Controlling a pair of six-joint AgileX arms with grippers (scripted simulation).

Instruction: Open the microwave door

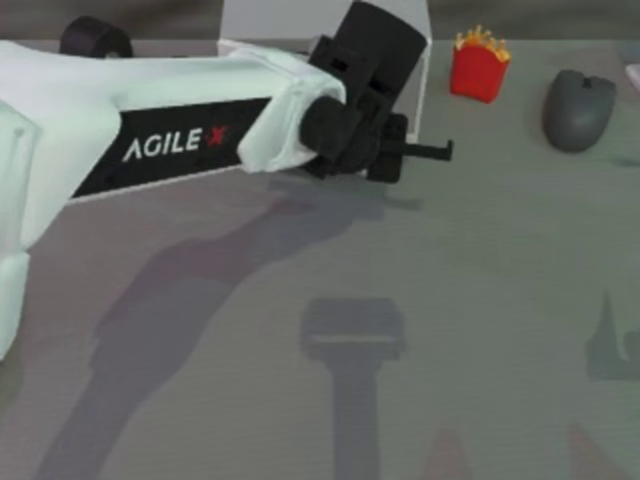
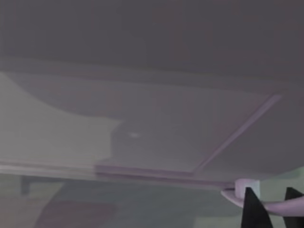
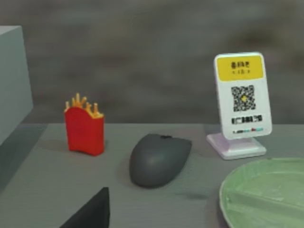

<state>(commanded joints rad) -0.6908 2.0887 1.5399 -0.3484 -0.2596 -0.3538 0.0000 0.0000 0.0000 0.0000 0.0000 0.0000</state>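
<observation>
The light grey microwave (image 1: 262, 18) stands at the back of the table, mostly hidden under my left arm. The microwave door (image 2: 156, 128), with its pale window, fills the left wrist view. Its top edge (image 1: 262, 50) slants a little out from the box. At the door's free end, my left gripper (image 1: 440, 150) (image 2: 270, 205) is shut on the silvery handle bar (image 2: 273, 205), which runs between its dark fingertips (image 2: 251, 211). My right gripper (image 3: 97, 213) is parked off the right side, outside the top view.
A red fries box (image 1: 480, 65) (image 3: 84, 129) and a dark grey mouse (image 1: 578, 108) (image 3: 159, 159) sit to the right of the microwave. Farther right are a QR-code stand (image 3: 240, 102) and a green plate (image 3: 266, 194).
</observation>
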